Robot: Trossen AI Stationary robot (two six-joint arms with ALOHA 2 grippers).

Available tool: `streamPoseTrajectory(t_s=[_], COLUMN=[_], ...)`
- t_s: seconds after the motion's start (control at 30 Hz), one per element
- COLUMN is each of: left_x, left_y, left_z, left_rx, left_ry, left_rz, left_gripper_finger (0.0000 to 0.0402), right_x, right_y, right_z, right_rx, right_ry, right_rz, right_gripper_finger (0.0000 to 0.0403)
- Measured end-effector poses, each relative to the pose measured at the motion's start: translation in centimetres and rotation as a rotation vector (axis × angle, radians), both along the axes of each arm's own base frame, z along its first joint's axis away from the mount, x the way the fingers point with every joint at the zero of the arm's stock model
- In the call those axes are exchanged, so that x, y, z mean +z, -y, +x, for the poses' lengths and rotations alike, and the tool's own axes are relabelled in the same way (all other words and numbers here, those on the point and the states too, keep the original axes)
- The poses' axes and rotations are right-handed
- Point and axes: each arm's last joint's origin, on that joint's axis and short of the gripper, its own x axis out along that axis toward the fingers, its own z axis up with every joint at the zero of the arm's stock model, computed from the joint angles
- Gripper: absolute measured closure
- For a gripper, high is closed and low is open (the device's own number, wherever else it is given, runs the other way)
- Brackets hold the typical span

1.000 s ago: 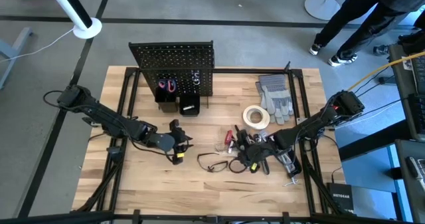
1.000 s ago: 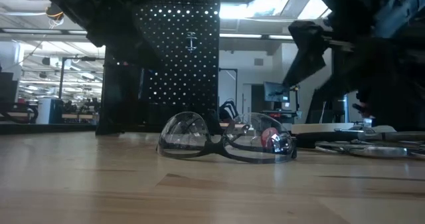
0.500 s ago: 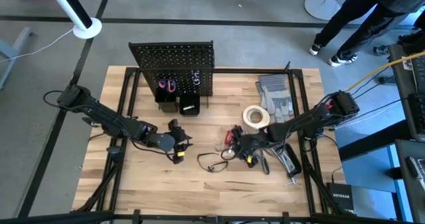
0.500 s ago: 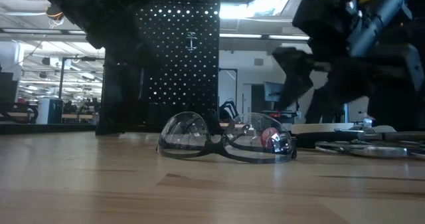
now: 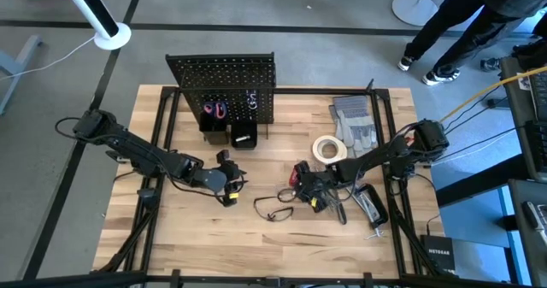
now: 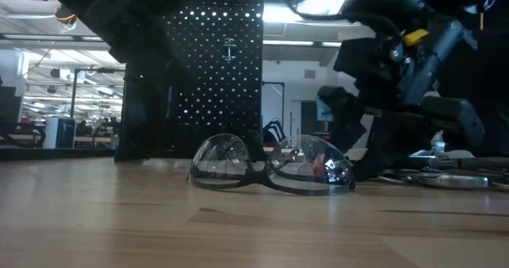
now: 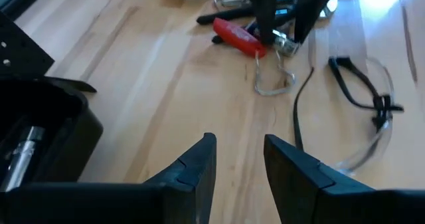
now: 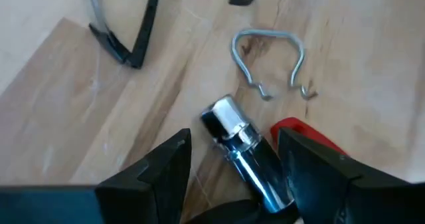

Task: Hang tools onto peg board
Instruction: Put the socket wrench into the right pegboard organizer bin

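The black peg board point(image 5: 222, 87) stands upright at the table's far side, with small bins point(image 5: 231, 136) on its front. Safety glasses point(image 5: 273, 209) lie on the wood near the middle. A black tool point(image 5: 297, 175) with a chrome tip point(image 8: 229, 121) lies beside a bent wire hook point(image 8: 269, 64). My right gripper point(image 5: 305, 188) is open, low over that tool, one finger on either side of the chrome tip; I see no touch. My left gripper point(image 5: 229, 182) hovers open left of the glasses with nothing between its fingers point(image 7: 199, 164).
A white tape roll point(image 5: 329, 149) and grey gloves point(image 5: 353, 121) lie at the far right. More dark tools point(image 5: 367, 207) lie right of my right gripper. A person point(image 5: 479, 14) stands beyond the table's far right corner. Bare wood lies along the near edge.
My right gripper has gone mostly straight down, to the chrome-tipped black tool beside the glasses. The glasses and the tools have kept still.
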Motion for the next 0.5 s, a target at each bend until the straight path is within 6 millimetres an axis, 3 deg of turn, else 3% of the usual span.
streamPoseTrajectory(t_s=[0.23,0.5], left_x=[0.4,0.4], left_y=[0.1,0.1], left_z=[0.3,0.4], left_rx=[0.008,0.011], left_ry=[0.052,0.062], left_rz=[-0.026,-0.033], left_gripper_finger=[0.0286,0.0286], right_x=[-0.1,-1.1], right_y=[1.3,1.4], right_z=[0.3,0.4], right_rx=[-0.018,-0.023], right_ry=[-0.022,-0.054], right_rz=[0.062,0.069], right_gripper_finger=[0.0190,0.0258])
